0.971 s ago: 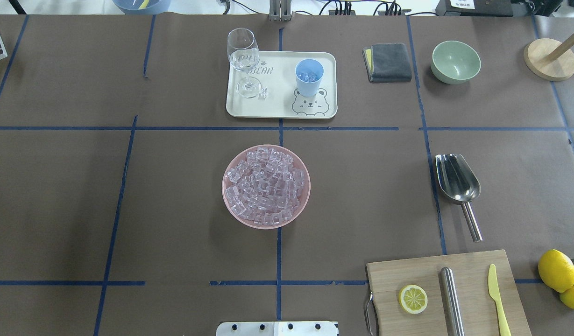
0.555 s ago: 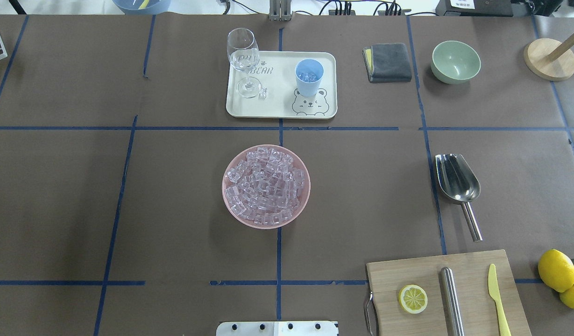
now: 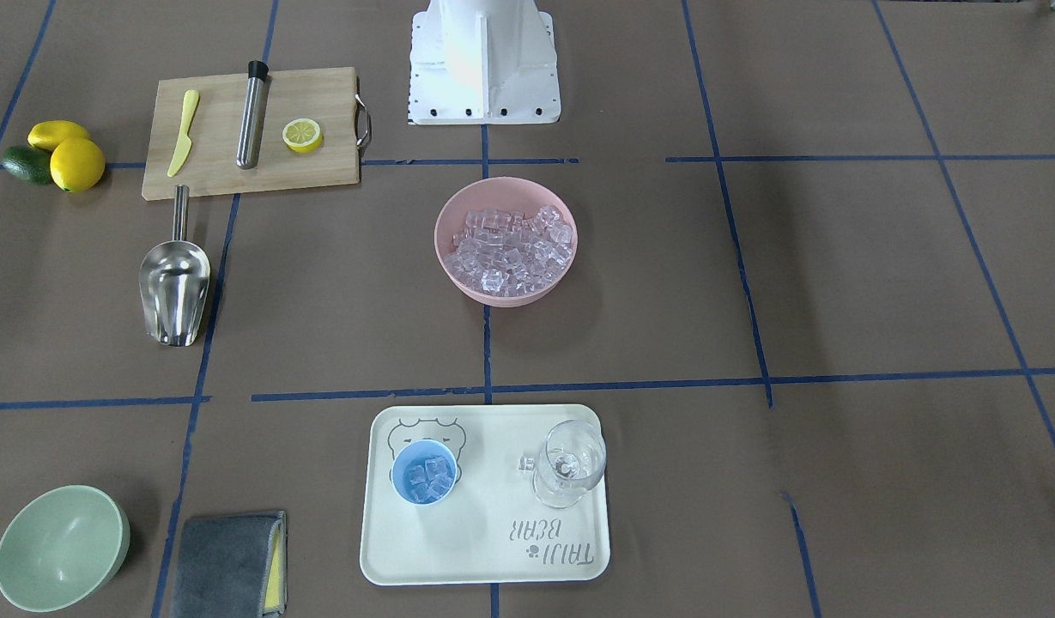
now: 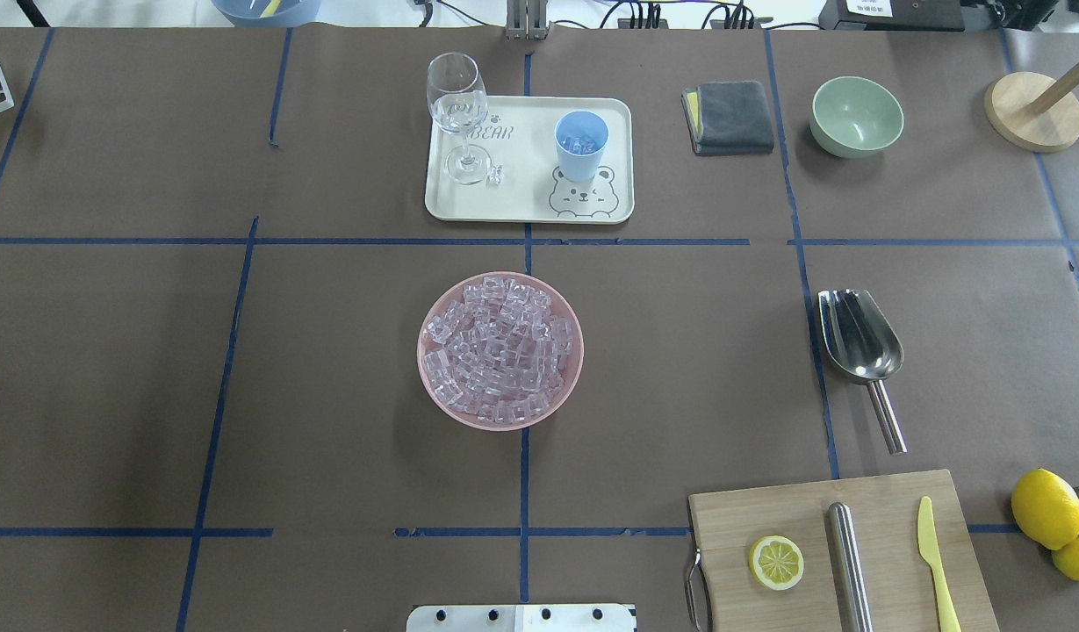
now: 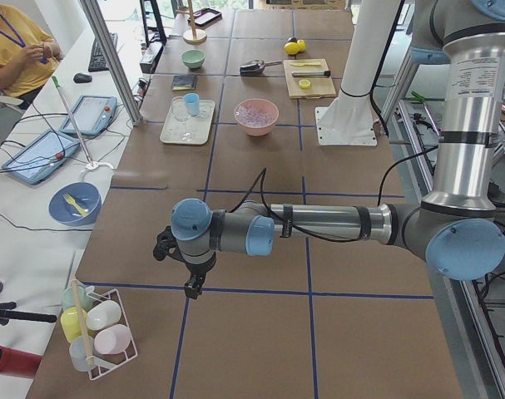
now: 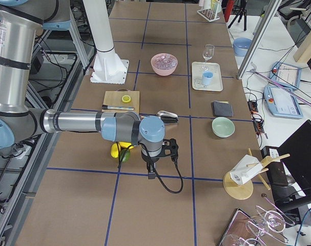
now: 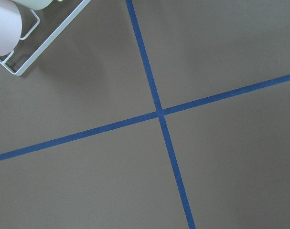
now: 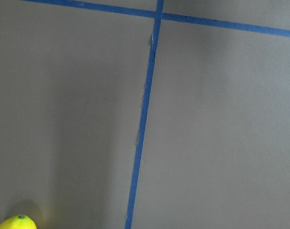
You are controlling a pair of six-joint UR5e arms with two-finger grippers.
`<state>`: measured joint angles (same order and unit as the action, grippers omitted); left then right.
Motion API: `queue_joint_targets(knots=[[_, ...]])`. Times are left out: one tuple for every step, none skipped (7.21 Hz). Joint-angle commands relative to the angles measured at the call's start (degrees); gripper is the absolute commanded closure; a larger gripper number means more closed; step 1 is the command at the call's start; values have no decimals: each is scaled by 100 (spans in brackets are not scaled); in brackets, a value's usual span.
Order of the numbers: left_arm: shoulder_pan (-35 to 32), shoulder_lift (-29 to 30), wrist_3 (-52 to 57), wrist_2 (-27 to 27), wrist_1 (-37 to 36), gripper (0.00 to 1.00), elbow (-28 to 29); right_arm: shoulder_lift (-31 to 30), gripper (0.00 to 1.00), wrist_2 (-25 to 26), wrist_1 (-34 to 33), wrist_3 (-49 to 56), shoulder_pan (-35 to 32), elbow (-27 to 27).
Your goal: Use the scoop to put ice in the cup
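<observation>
The ice (image 4: 499,347) is many small clear cubes, glassy and all alike, with a light pink tint from the pink bowl (image 4: 422,364) that holds most of them. They are piled up to about the rim. This bowl stands in the middle of the counter. A few more cubes lie inside the cup (image 4: 579,164), which is light blue and stands upright on the cream tray (image 4: 521,197) near the middle of the far edge. One single cube (image 4: 495,174) lies loose on the tray, just beside the foot of the glass (image 4: 457,105), which stands on the tray's left side. The scoop (image 4: 859,342) lies on the counter toward the right edge, trough facing up, with its handle pointing to the near edge and ending near the board (image 4: 820,509). A green bowl (image 4: 856,116) stands near the far right corner. The left gripper (image 5: 193,285) hangs over the counter's left end and the right gripper (image 6: 150,171) over its right end, both well apart from the ice; I cannot tell if their fingers are apart or together.
</observation>
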<state>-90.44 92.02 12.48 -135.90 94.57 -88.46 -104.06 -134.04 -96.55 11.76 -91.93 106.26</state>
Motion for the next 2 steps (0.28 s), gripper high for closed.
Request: queue_joint_targets(knots=[[8, 0, 0, 2, 0, 0, 4, 0, 0, 0, -4, -7, 9, 0], [8, 9, 0, 11, -9, 0, -22, 0, 0, 0, -4, -15, 9, 0]])
